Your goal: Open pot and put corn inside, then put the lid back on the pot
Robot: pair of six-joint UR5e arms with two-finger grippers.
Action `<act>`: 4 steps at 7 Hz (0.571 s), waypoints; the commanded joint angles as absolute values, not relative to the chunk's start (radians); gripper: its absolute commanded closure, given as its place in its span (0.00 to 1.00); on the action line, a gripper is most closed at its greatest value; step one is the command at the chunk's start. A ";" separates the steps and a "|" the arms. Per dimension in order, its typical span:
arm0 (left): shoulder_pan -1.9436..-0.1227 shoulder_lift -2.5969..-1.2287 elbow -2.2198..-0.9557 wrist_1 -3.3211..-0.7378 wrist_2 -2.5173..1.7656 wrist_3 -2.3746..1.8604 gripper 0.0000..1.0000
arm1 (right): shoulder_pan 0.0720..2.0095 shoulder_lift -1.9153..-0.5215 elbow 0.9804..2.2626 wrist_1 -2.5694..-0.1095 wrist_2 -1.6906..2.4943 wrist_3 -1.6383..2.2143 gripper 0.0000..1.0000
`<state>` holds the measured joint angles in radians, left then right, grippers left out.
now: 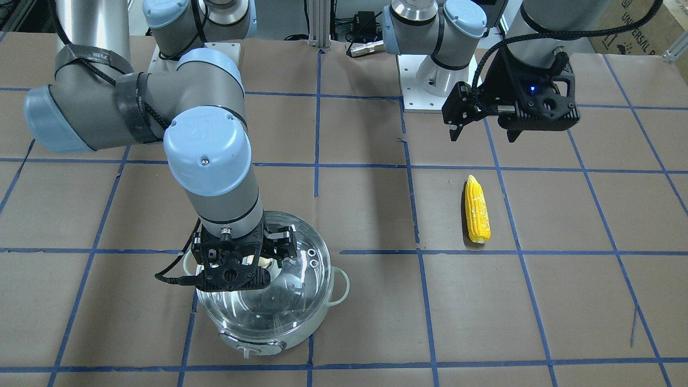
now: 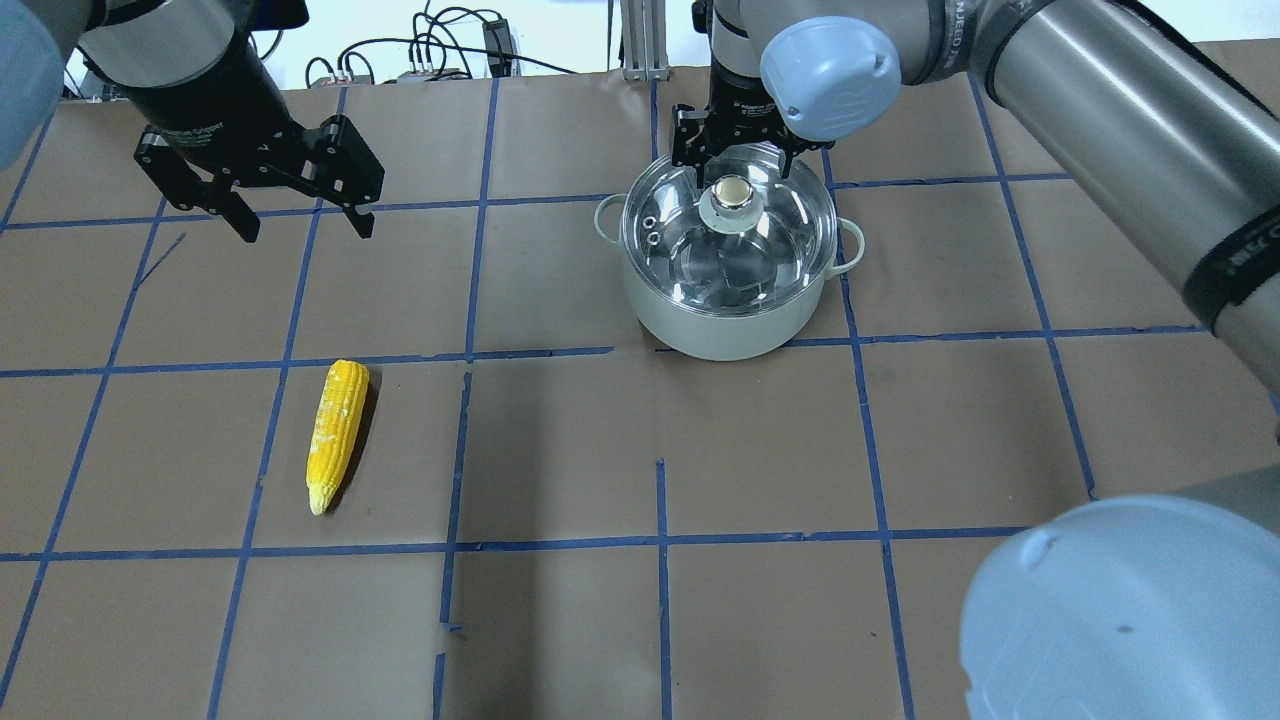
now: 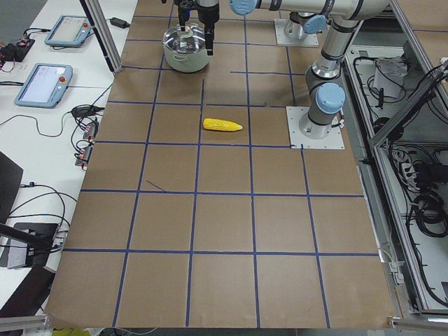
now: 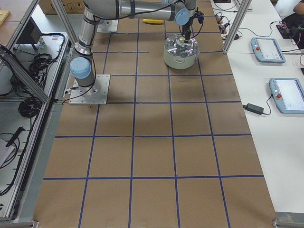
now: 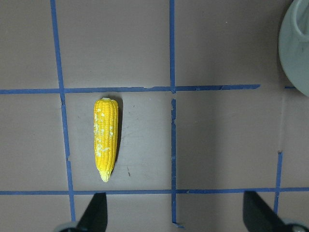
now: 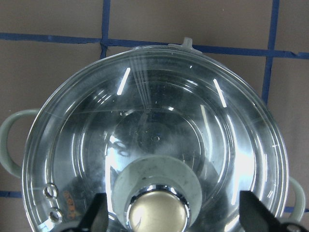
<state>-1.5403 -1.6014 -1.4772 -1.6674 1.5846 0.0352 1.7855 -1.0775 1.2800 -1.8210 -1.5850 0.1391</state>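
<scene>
Glass lid [image 2: 785, 235] seated on the pot [image 2: 720, 325], right pincer [image 2: 737, 165] spread wide over the lid's knob [image 2: 735, 192], gripping nothing, corn [image 2: 337, 430] flat on the table [image 2: 760, 450], well apart from the pot, left pincer [image 2: 303, 225] open, empty, raised

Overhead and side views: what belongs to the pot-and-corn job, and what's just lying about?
Job:
pot
lid, on the pot
corn, on the table
right gripper, open over the lid's knob
left gripper, open, in the air

Lying about:
control tablets
power brick
Both on the side bench.
</scene>
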 commanded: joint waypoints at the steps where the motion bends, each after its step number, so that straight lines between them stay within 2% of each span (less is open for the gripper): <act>1: -1.540 -1.601 -1.477 -1.667 1.583 0.035 0.00 | 1.786 -1.057 1.279 -1.822 -1.589 0.138 0.07; 4: -1.542 -1.601 -1.479 -1.667 1.583 0.041 0.00 | 1.813 -1.058 1.278 -1.819 -1.591 0.138 0.12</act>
